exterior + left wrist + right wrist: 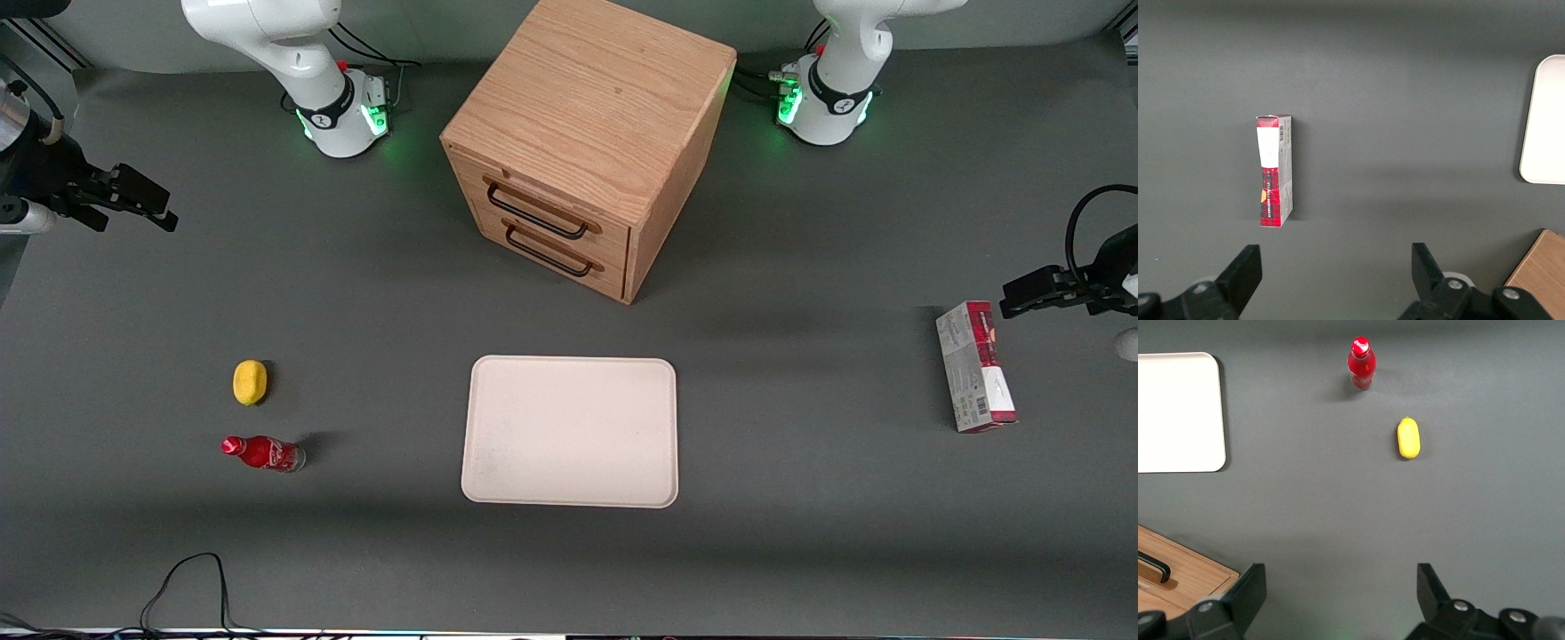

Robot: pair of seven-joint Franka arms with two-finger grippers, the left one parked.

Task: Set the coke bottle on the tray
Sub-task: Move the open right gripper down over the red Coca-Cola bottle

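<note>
The coke bottle (262, 452), small and red with a red cap, rests on the grey table toward the working arm's end, apart from the tray; it also shows in the right wrist view (1361, 363). The cream tray (569, 431) lies flat and bare in front of the cabinet, and its edge shows in the right wrist view (1178, 413). My right gripper (147, 203) hangs open and empty above the table, farther from the front camera than the bottle and well away from it. Its fingers (1248, 587) stand wide apart around bare table.
A yellow lemon-like object (250, 382) lies beside the bottle, a little farther from the front camera. A wooden two-drawer cabinet (587, 142) stands at the table's middle. A red-and-white carton (975, 366) lies toward the parked arm's end.
</note>
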